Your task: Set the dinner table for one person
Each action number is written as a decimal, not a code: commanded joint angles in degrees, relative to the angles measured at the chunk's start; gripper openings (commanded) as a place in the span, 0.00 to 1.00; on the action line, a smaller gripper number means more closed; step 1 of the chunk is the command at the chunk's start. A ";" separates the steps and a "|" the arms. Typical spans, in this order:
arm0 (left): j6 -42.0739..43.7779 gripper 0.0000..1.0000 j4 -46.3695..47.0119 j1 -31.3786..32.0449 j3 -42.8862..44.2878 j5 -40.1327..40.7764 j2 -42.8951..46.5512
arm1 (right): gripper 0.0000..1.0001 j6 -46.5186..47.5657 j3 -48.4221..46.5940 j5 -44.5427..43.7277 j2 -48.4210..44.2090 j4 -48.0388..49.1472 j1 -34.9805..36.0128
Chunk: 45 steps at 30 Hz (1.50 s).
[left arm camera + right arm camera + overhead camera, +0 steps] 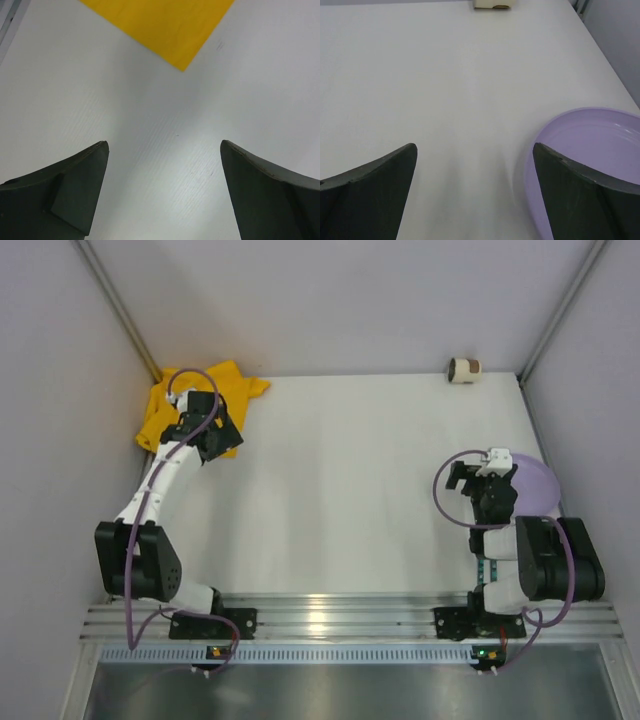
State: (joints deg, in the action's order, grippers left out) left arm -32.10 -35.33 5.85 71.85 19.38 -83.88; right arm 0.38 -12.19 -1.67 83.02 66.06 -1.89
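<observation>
The dinner table (350, 490) is a wide matte white top. A crumpled yellow cloth (190, 400) lies at its far left corner. My left gripper (220, 435) hovers at the cloth's near edge. In the left wrist view the left gripper (165, 150) is open over bare table, with a corner of the cloth (165, 25) just ahead. A lilac plate (540, 490) sits at the right edge. My right gripper (482, 472) stands open beside its left rim, and the right wrist view shows one fingertip (570, 175) over the plate (600, 145). Nothing is held.
A small cream cup (463, 370) lies on its side at the far right back edge, also at the top of the right wrist view as the cup (492, 4). Grey walls enclose the table on three sides. The arm bases sit on a metal rail (340, 620).
</observation>
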 commanded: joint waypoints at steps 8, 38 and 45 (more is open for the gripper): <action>0.36 0.98 -9.32 -5.41 7.95 -4.25 -8.49 | 1.00 -0.91 -2.23 1.85 0.03 0.82 0.75; 12.50 0.90 -10.37 -5.32 36.07 -4.70 -48.31 | 1.00 -0.82 -2.67 0.18 0.03 0.12 1.10; 12.85 0.23 -10.90 -5.41 35.46 -6.63 -49.90 | 1.00 2.25 -10.27 -18.45 -10.38 -15.91 9.36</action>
State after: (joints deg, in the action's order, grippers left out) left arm -20.43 -43.57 0.71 107.92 13.19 -131.13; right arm 0.67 -14.46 -12.25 80.53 59.07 4.99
